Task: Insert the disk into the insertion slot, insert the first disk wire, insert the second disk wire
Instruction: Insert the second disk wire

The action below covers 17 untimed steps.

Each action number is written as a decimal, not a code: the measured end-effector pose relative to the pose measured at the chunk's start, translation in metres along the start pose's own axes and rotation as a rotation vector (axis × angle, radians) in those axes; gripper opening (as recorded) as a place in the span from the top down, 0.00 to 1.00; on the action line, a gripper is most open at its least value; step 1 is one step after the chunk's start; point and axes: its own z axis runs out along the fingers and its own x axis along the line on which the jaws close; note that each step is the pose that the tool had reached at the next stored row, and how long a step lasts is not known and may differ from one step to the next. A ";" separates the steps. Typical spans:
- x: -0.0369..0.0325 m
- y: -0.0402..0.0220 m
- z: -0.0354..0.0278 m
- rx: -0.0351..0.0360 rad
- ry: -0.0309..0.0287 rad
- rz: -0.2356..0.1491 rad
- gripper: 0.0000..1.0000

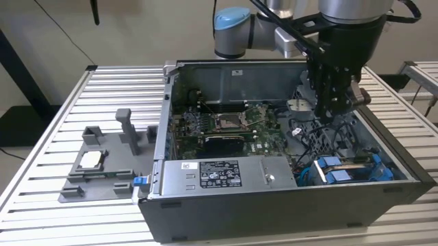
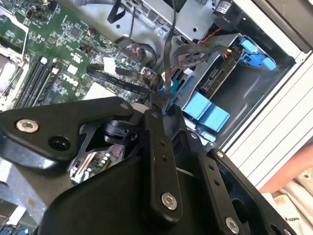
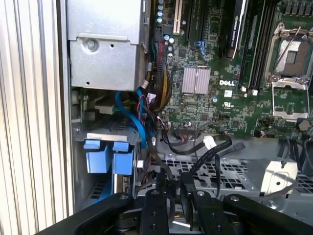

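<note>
Disk (image 1: 345, 171) is sitting low in the corner of the open computer case (image 1: 274, 215) toward the exterior view's right, with its blue carrier tabs facing up. The claw (image 1: 331, 114) is hanging down into the case among loose cables, above the disk and apart from it. A silver power-supply box (image 1: 219, 174) is lying just beside the disk's corner, with the motherboard (image 1: 226, 123) behind it. A grey plastic tray (image 1: 102, 169) with upright posts is resting on the ribbed counter (image 1: 55, 128), toward the exterior view's left of the case.

In the second wrist view, the disk (image 2: 208, 110) is lying inside the grey sheet-metal drive bay (image 2: 222, 41), blue tabs toward the claw (image 2: 160, 104). A black wire (image 2: 168, 58) is running up from the claw's tip. Cannot tell whether the claw is apart or clamped on that wire.

In the first wrist view, the disk (image 3: 108, 159) is showing its blue tabs under the bay's metal ledge (image 3: 98, 136). The power-supply box (image 3: 105, 44) is just beside it, and the claw (image 3: 178, 193) is hovering over dark cables and perforated sheet metal.
</note>
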 end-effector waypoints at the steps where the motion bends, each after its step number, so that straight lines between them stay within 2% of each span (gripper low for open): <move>1: 0.0000 0.0002 0.0005 0.0029 0.0014 -0.004 0.73; 3: 0.0000 0.0007 0.0017 0.0065 0.0052 -0.010 0.73; 5: 0.0000 0.0012 0.0028 0.0064 0.0103 -0.017 0.75; 6: 0.0000 0.0016 0.0031 0.0062 0.0116 -0.021 0.82; 16: 0.0000 0.0032 0.0028 0.0062 0.0115 -0.025 0.81; 17: 0.0000 0.0036 0.0027 0.0061 0.0116 -0.025 0.75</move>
